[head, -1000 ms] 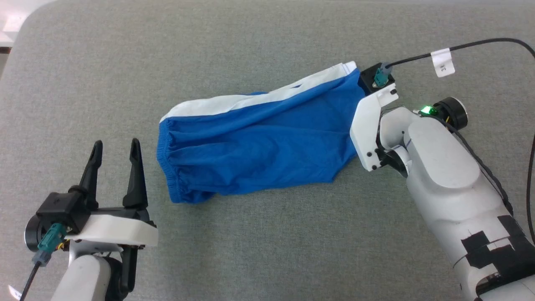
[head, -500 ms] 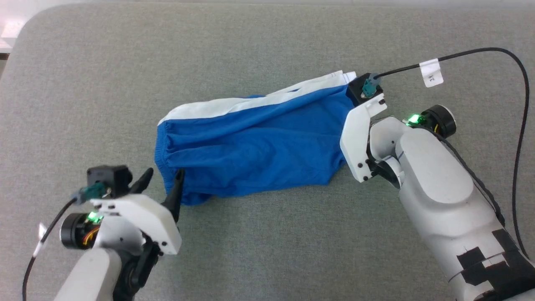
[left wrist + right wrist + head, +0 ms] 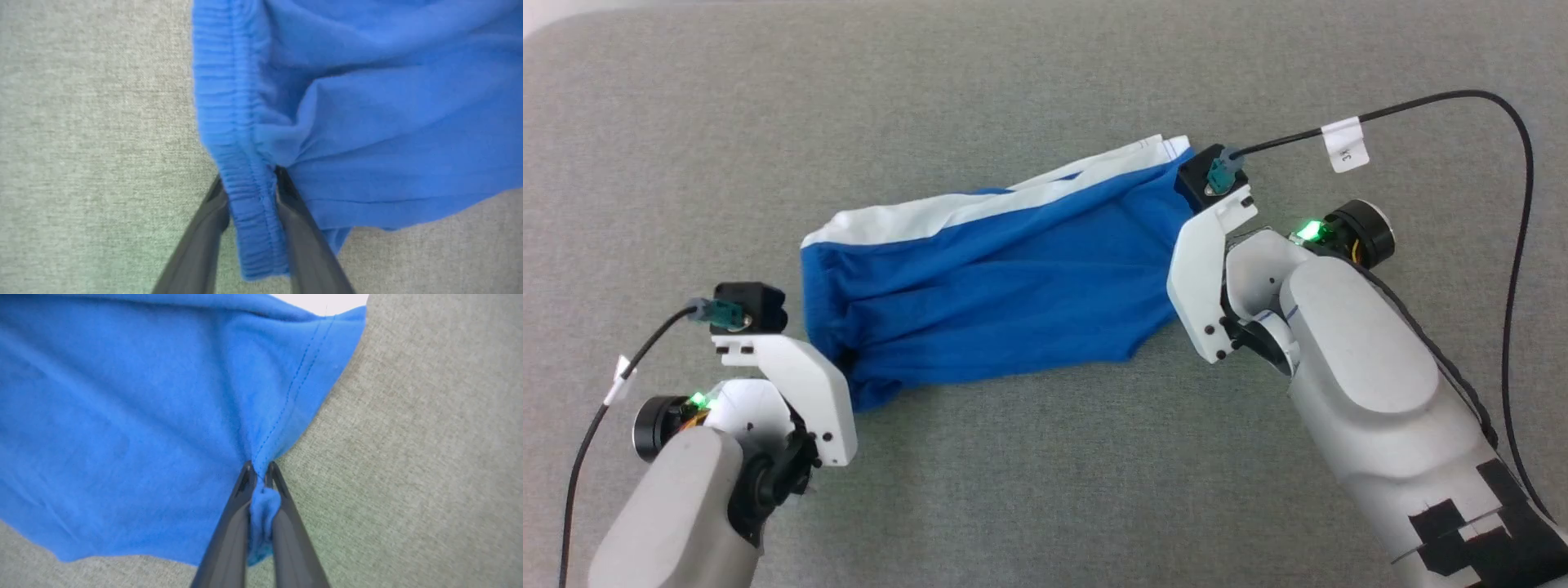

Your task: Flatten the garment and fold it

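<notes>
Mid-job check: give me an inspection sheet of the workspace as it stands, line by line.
Surface: grey woven surface, with a rounded far left corner.
Job's things: garment, blue shorts with a white side stripe, spans between both grippers; creased, not yet folded.
Clutter: nothing seen.
Grippers: left gripper closing on the gathered waistband; right gripper shut on the stitched hem at the opposite end.
Cables: right wrist cable, black with a white tag, loops away from the garment; left wrist cable, black, runs off toward the lower left.
Surroundings: pale strip past the far left corner, too little to identify.
</notes>
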### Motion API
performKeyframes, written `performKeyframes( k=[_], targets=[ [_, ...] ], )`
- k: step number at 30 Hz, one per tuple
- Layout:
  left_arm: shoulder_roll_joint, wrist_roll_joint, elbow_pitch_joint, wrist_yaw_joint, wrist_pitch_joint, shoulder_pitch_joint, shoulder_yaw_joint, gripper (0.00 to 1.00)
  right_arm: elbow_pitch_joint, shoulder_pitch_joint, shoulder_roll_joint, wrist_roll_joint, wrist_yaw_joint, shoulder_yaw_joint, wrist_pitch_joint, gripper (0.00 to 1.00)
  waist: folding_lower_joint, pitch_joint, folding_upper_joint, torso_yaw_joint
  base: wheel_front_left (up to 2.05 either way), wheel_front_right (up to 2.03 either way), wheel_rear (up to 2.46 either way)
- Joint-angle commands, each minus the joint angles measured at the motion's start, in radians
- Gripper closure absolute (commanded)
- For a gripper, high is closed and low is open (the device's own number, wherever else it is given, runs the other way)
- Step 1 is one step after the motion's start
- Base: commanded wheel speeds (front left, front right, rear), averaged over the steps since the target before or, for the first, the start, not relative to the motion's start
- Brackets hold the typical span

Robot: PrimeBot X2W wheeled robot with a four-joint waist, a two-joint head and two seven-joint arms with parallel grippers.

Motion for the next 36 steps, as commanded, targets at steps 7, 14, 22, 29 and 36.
performKeyframes(
  k=[7, 14, 22, 29, 36],
  targets=[
    [-0.011, -0.059, 0.048, -0.034, -0.010, 0.019, 0.015, 1.00, -0.053, 0.042, -0.003, 0.021, -0.001, 0.005, 0.001, 1.00, 0.0002, 0.000, -0.0001, -0.024, 0.00, 0.00, 0.00],
    [-0.006, -0.089, 0.010, -0.047, -0.048, 0.012, 0.052, 1.00, -0.164, 0.123, -0.003, 0.043, -0.001, -0.044, -0.006, 1.00, 0.0002, -0.040, -0.0001, -0.023, 0.00, 0.00, 0.00],
    [0.003, -0.118, -0.010, -0.044, -0.036, 0.095, 0.054, 1.00, -0.419, 0.403, -0.032, 0.057, -0.001, -0.077, 0.038, 1.00, 0.0002, -0.095, -0.0001, -0.042, 0.00, 0.00, 0.00],
    [0.016, -0.155, -0.038, -0.019, -0.002, 0.180, 0.071, 1.00, -0.599, 0.641, -0.021, 0.055, -0.001, -0.170, 0.097, 1.00, 0.0002, -0.113, -0.0001, -0.051, 0.00, 0.00, 0.00],
    [0.010, -0.200, -0.081, -0.007, 0.013, 0.213, 0.095, 0.00, -0.677, 0.708, -0.007, 0.070, -0.001, -0.240, 0.079, 0.00, 0.0002, -0.128, -0.0001, -0.051, 0.00, 0.00, 0.00]
  ],
)
